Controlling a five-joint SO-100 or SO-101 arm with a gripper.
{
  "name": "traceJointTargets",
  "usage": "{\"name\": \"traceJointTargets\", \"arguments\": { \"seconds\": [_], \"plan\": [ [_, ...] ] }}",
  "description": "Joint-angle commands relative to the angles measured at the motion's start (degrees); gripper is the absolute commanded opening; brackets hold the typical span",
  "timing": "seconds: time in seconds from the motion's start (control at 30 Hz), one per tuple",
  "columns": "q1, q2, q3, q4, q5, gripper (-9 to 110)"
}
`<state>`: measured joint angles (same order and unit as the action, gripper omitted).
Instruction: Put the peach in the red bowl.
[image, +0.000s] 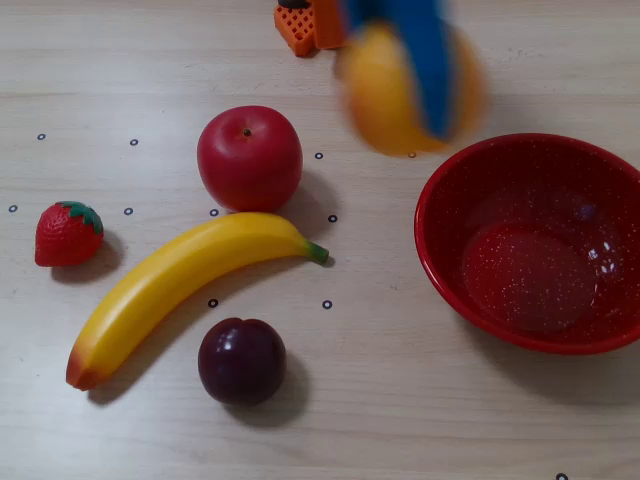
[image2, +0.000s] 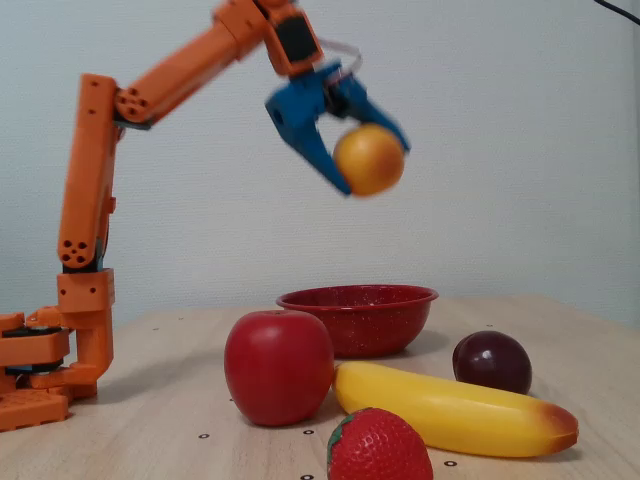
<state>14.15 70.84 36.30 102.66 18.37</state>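
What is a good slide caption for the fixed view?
Gripper holds the peach high above the table, near the red bowl, behind apple, banana, plum and strawberry.

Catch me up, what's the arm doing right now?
The orange arm's blue two-finger gripper holds a smooth yellow-orange plastic peach high above the wooden table. In the overhead view the peach appears blurred just beside the rim of the glossy red speckled bowl, not over it. The bowl is empty. A red apple, yellow banana, dark purple plum and strawberry lie on the table.
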Motion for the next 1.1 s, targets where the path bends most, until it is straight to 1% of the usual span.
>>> {"name": "traceJointTargets", "arguments": {
  "seconds": [0.0,0.2,0.47,0.63,0.67,0.7,0.73,0.83,0.9,1.07],
  "plan": [
    [3.8,-0.1,-5.4,8.8,-2.4,0],
    [9.8,-10.4,-6.2,8.9,-3.9,0],
    [12.8,-22.5,-10.7,8.7,-3.7,0],
    [13.4,-27.3,-11.2,6.0,-3.2,1],
    [13.4,-28.2,-10.5,5.9,-3.2,14],
    [13.4,-28.8,-9.5,5.7,-3.4,30],
    [13.4,-29.3,-9.1,5.4,-3.5,38],
    [13.0,-29.4,-9.0,4.0,-4.1,48],
    [12.3,-27.9,-9.0,2.7,-4.7,57],
    [10.2,-19.1,-7.9,0.0,-4.8,58]
  ]
}}
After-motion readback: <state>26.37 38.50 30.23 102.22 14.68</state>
